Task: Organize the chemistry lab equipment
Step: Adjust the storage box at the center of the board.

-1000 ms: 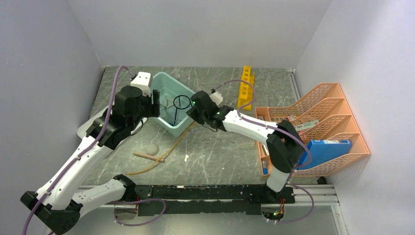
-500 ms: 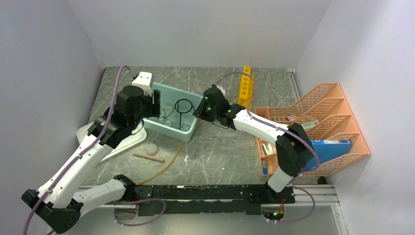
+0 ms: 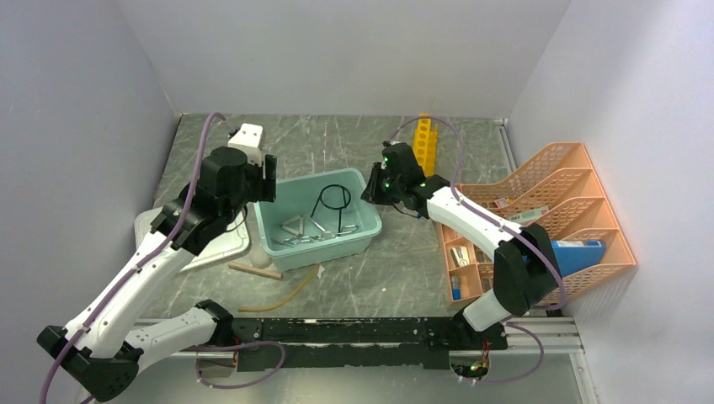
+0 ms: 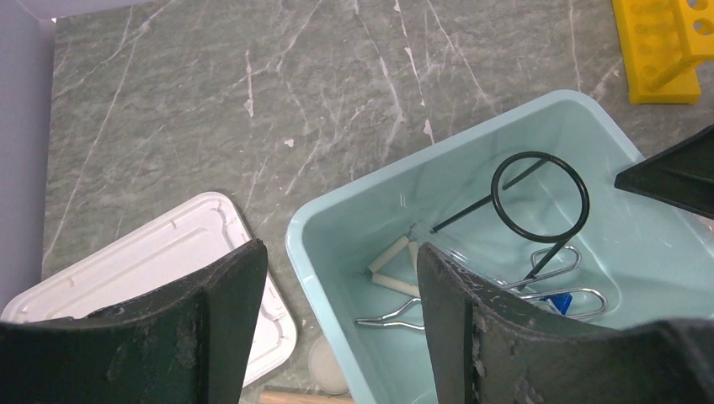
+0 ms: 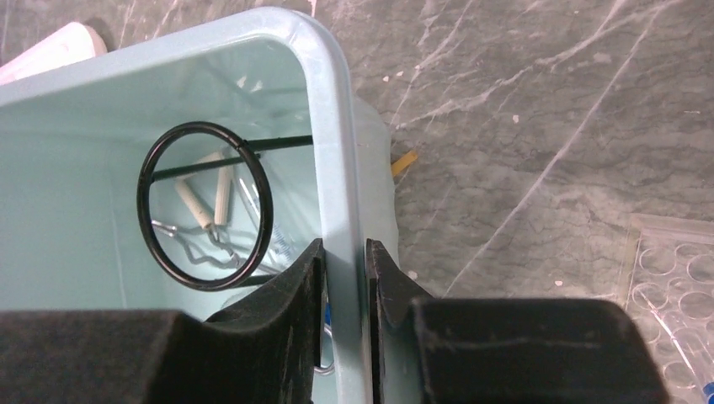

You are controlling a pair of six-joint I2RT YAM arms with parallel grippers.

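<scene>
Right tool (image 5: 341,252) astride teal tub (image 5: 324,101) rim

two arms are seen, the left arm (image 3: 126,282) and the right arm (image 3: 459,220), each built of smooth white links joined by bulky black joint housings. a purple cable (image 3: 199,156) is run along the left arm, and a second purple cable (image 3: 438,124) is carried by the right arm. small green lights (image 3: 386,157) are lit on the right arm's black wrist. a white block (image 3: 246,137) is mounted at the left wrist. both bases are bolted to a black rail (image 3: 362,332). the fingers (image 4: 223,337) of the left gripper (image 4: 341,252) are moulded in matte black with a grainy surface; the same finish is shown on the right gripper (image 5: 345,248).
</scene>
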